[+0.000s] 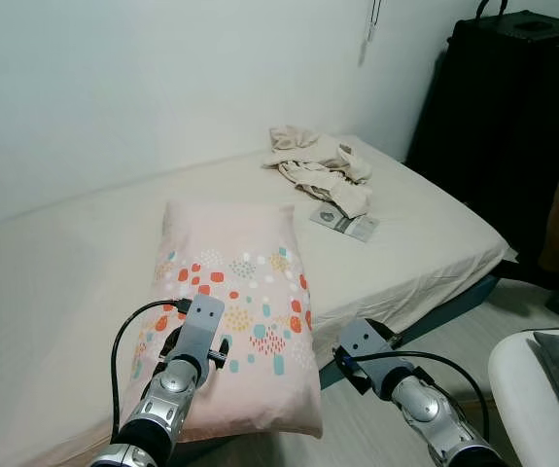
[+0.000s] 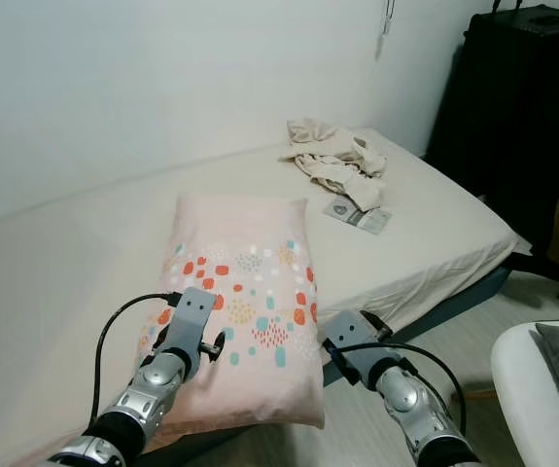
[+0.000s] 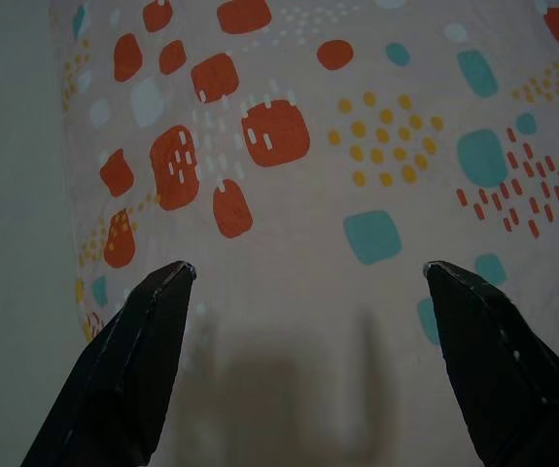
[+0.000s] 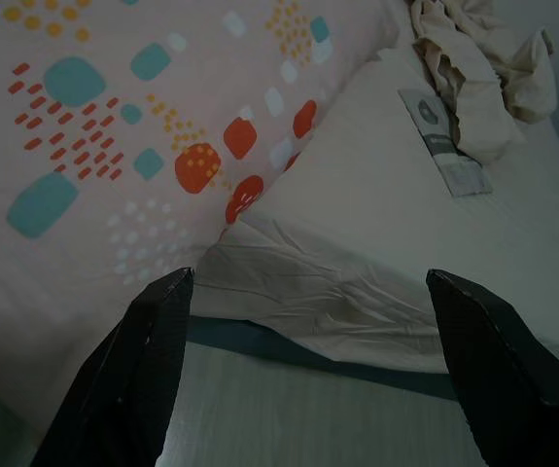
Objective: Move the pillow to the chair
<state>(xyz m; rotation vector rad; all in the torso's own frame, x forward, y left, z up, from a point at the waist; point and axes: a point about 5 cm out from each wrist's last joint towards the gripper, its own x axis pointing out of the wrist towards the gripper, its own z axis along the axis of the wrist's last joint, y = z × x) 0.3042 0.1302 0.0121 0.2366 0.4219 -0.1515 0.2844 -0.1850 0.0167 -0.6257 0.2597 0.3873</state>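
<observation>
Your left hand hovers fingers apart over the patterned pillow on the bed; your right hand, also apart, hangs beside its edge.

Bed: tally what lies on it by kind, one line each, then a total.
Patterned pillow: 1
Crumpled beige cloth heap: 1
Flat printed packet: 1
Total: 3
Both grippers are open, the left gripper over the pillow, the right gripper by the bed edge.
</observation>
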